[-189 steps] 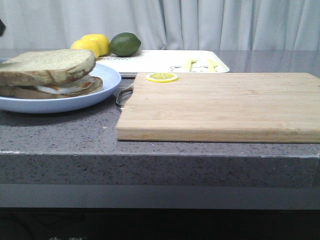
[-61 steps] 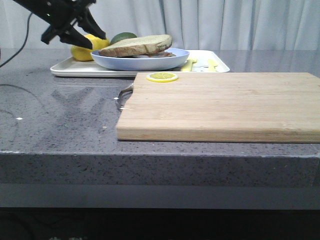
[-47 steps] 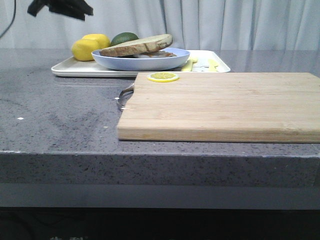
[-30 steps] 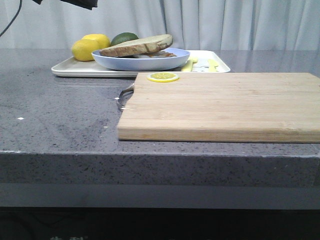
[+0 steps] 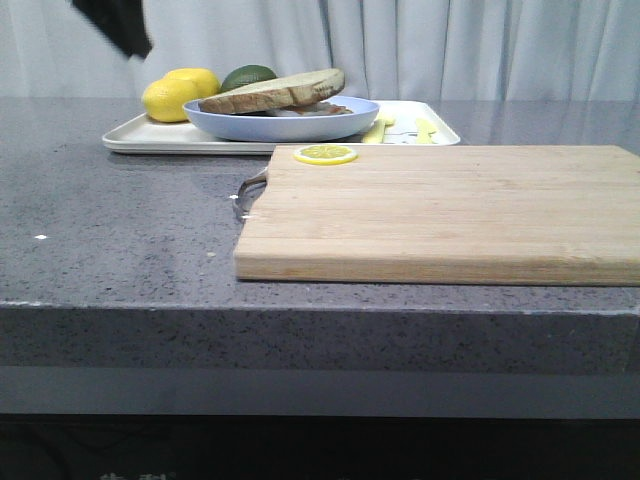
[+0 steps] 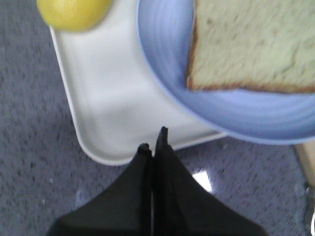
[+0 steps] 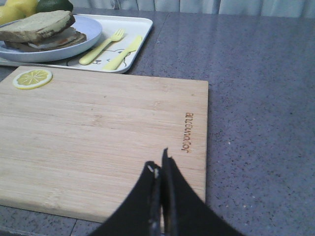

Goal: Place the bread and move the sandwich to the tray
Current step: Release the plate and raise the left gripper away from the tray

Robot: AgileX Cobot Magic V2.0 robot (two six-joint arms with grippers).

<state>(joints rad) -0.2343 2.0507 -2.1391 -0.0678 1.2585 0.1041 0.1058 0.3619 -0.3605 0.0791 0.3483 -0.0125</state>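
The sandwich, topped by the thick bread slice, lies on the round light-blue plate. The plate stands on the white tray at the back left of the counter. It also shows in the right wrist view. My left gripper is shut and empty, above the counter just off the tray's near corner; only a dark part of that arm shows in the front view. My right gripper is shut and empty above the cutting board's near right part.
A wooden cutting board with a lemon slice fills the counter's middle and right. Two lemons and an avocado lie on the tray's far left. A yellow fork and knife lie on the tray's right end.
The plate with the sandwich went from the counter's front left onto the tray. The left gripper then let go, rose and drew away to the upper left, and it is now shut.
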